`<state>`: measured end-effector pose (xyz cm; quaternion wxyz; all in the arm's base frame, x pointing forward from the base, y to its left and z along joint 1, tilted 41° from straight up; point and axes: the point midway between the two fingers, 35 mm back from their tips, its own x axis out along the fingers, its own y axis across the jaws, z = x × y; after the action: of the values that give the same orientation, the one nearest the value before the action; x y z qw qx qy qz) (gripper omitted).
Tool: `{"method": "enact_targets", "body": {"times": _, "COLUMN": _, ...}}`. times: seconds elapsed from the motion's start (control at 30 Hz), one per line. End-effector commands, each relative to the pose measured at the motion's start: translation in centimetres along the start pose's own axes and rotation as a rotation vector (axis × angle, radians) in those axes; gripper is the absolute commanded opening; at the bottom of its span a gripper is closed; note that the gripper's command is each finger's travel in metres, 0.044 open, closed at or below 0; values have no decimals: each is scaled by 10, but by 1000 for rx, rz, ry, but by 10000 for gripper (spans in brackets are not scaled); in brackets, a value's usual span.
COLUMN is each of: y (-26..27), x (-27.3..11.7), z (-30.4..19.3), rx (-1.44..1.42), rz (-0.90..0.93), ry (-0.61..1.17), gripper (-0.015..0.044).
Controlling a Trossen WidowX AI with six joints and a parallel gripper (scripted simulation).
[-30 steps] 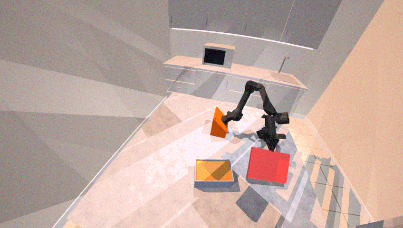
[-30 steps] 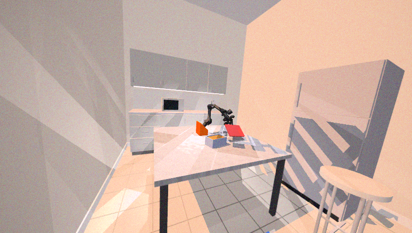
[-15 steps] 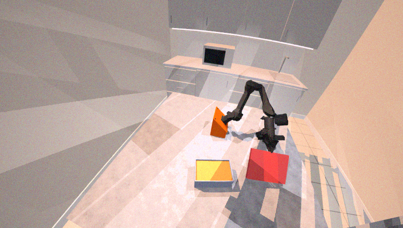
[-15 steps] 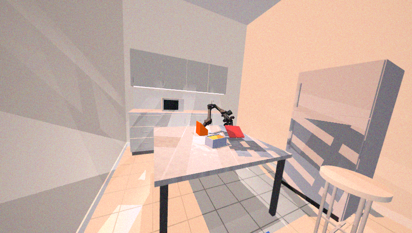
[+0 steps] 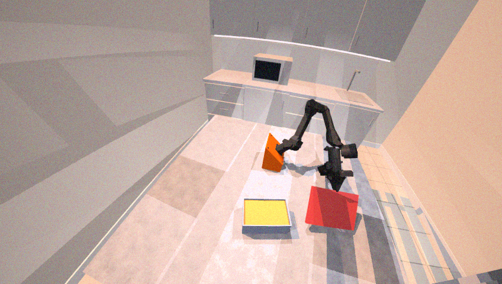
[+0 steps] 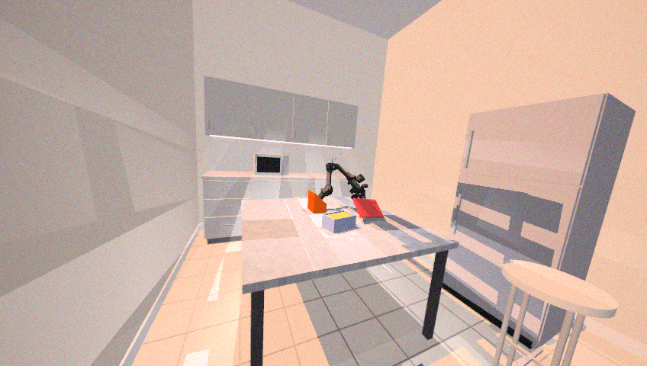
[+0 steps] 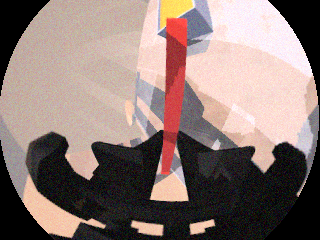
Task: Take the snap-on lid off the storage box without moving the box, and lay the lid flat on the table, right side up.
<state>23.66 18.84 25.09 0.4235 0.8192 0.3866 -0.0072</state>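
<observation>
The red lid is off the box, to its right in the top and exterior views. My gripper is shut on the lid's far edge. The lid is tilted, with a shadow beneath its near edge; the top and exterior views do not clearly show whether that edge touches the table. The wrist view shows the lid edge-on between the fingers. The storage box stands open on the table, blue-grey outside with yellow showing inside. The lid's underside is hidden in the top and exterior views.
An orange wedge-shaped block stands by the arm's base, behind the box. The table's right edge runs to the right of the lid. A round stool stands on the floor at the front right.
</observation>
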Motion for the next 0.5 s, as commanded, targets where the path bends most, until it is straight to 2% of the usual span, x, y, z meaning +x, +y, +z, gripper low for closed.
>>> {"method": "enact_targets", "body": {"times": 0.0, "y": -2, "x": 2, "z": 2, "rx": 4, "rz": 8, "ry": -8, "gripper": 0}}
{"method": "enact_targets", "body": {"times": 0.47, "y": -10, "x": 10, "z": 2, "rx": 4, "rz": 8, "ry": -7, "gripper": 0}}
